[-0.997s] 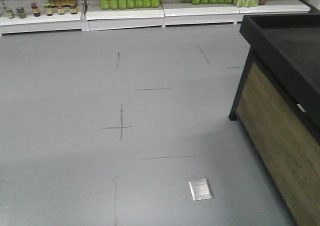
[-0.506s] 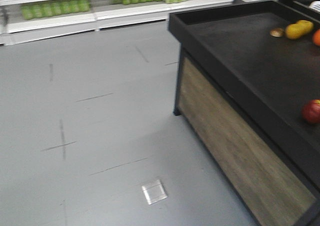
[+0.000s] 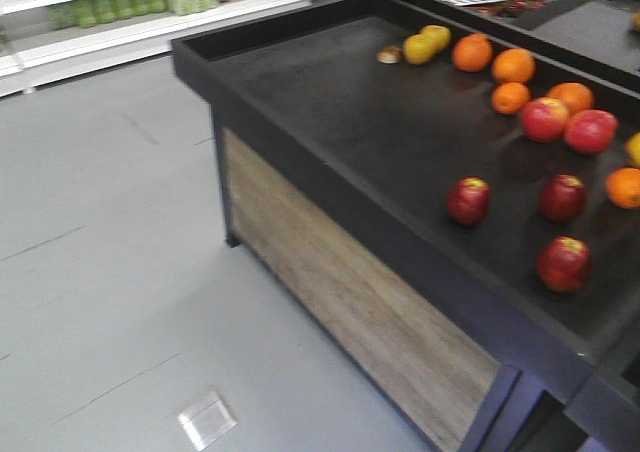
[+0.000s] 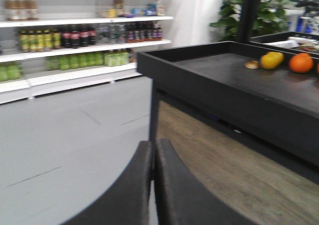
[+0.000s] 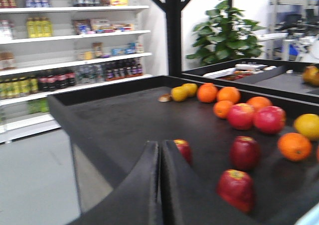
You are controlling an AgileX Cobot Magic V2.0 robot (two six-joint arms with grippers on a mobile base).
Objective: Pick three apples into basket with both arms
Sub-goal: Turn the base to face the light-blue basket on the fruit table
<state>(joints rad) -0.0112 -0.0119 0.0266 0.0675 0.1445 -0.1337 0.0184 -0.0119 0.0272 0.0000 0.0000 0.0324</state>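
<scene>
Grey smooth shop floor (image 3: 100, 222) runs up to a display table (image 3: 330, 102), a large flat tray of matte black with a raised square rim, set on a base with a wood-grain side panel (image 3: 350, 302). Three dark maroon apples (image 3: 468, 200), round and dull-skinned with small yellowish patches at the stem, sit apart from one another on the table's black surface, close to its front rim. Further in on the table lie two brighter pink-red apples (image 3: 545, 119) side by side, and beyond them a loose cluster of oranges (image 3: 513, 65). Two yellow fruits (image 3: 428, 42) rest near the table's far rim. White shelves (image 4: 75, 36) stocked with bottles line the wall beyond the table, and a leafy potted plant (image 5: 227, 33) stands behind it.

The left gripper (image 4: 152, 145) has its curved black fingers pressed flat together with nothing between them, out over the floor beside the table's corner. The right gripper (image 5: 159, 145) is likewise closed and empty, poised over the table's front rim and pointing toward the maroon apples.
</scene>
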